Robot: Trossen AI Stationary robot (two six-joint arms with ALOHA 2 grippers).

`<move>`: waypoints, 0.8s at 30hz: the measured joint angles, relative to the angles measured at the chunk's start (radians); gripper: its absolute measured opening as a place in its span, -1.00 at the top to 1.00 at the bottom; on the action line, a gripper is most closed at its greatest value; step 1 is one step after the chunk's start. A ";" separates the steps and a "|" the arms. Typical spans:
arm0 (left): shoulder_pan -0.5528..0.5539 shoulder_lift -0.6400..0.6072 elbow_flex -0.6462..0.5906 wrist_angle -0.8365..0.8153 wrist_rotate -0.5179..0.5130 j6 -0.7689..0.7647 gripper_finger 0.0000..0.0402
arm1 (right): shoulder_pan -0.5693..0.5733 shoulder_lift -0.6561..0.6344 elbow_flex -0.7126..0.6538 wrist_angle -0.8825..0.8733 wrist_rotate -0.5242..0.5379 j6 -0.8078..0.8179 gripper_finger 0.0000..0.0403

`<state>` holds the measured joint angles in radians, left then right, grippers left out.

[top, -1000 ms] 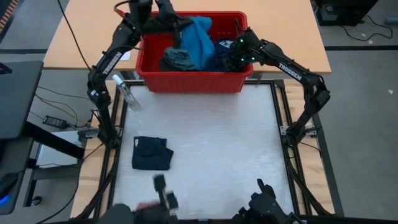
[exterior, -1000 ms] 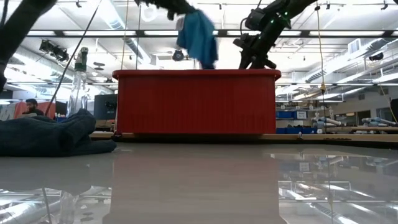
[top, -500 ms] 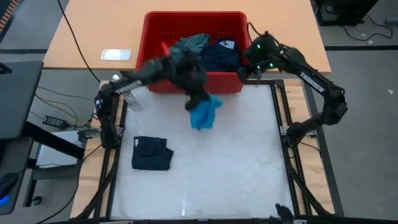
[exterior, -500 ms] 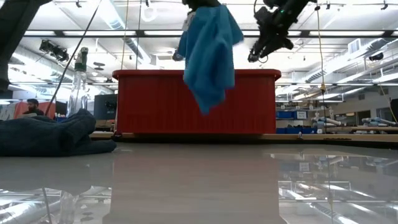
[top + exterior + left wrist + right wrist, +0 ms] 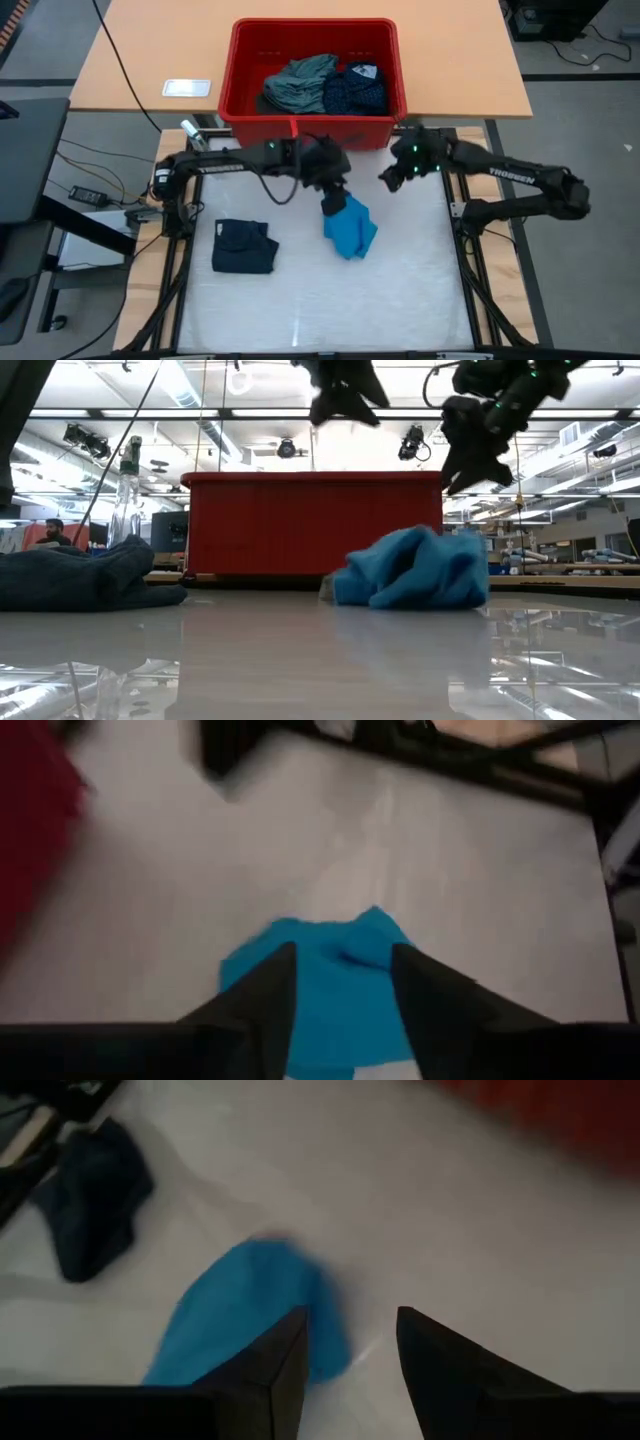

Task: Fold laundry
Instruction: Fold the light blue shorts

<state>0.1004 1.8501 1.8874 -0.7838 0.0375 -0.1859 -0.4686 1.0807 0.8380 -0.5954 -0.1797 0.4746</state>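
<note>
A bright blue garment [image 5: 350, 228] lies in a crumpled heap [image 5: 410, 570] on the white table top, near its middle. My left gripper [image 5: 335, 192] hangs open above the heap's far edge, clear of it [image 5: 345, 400]; the blue cloth shows below its spread fingers [image 5: 330, 990]. My right gripper [image 5: 390, 180] is open in the air to the right of the heap [image 5: 470, 455]. A dark navy small garment [image 5: 244, 246] lies folded at the near left. A grey-green shirt [image 5: 298, 82] and a navy dotted piece [image 5: 355, 88] lie in the red bin.
The red plastic bin [image 5: 310, 128] stands at the table's far edge, right behind both grippers. A clear bottle [image 5: 200, 145] stands at the far left corner. Bare table top lies near and right of the blue heap.
My left gripper has carried the blue garment out of the bin toward the near edge and down, then let go. The garment has fallen into a crumpled heap on the table. My right gripper has left the bin and come down over the table's right side.
</note>
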 joint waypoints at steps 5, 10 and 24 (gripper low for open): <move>-0.031 -0.003 0.009 -0.093 -0.003 -0.092 -0.08 | 0.098 -0.016 -0.126 0.148 -0.054 0.139 0.21; -0.077 0.000 -0.202 -0.072 -0.011 -0.190 -0.05 | 0.245 0.050 -0.211 0.368 -0.069 0.290 0.21; -0.084 -0.007 -0.702 0.515 0.106 -0.350 -0.03 | 0.535 0.360 -0.226 0.434 0.193 0.587 0.92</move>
<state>0.0160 1.8435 1.1852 -0.2683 0.1438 -0.5357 0.0663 1.4411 0.6125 -0.1615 0.0131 1.0620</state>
